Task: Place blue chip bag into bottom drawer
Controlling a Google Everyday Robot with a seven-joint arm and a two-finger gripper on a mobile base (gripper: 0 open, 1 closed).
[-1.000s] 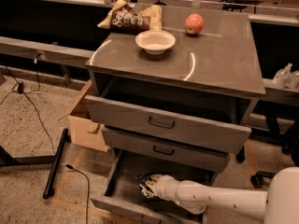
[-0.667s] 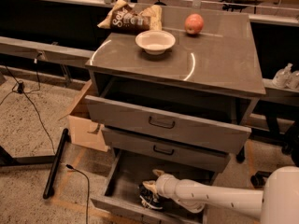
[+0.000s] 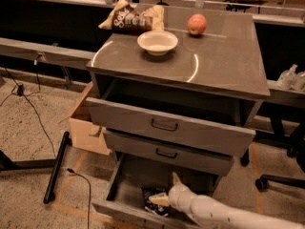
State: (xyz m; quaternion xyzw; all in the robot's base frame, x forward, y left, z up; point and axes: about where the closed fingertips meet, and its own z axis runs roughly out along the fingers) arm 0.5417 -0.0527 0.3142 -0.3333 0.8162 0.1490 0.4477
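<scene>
1. the small crinkly dark-blue foil chip bag lies on the floor of the bottom drawer, the lowest grey-brown metal drawer, which is pulled well out. the bag sits towards the front, near the low front panel.
2. the two-finger gripper is inside that drawer, right over the bag. its jaws look spread wide: one pale finger points up and the other reaches left across the top of the bag. it seems to clamp nothing, though whether the lower finger touches the foil cannot be told.
3. judged from this, the placing is as good as done: the bag is in the right drawer and appears released. what is left is to lift the gripper clear without dragging the bag.
4. the white segmented arm comes in low from the lower right and slants under the middle drawer, which overhangs the wrist.
5. the top drawer is also out. on the grey cabinet top stand a brown-and-tan chip bag, a white bowl and a red apple.
</scene>
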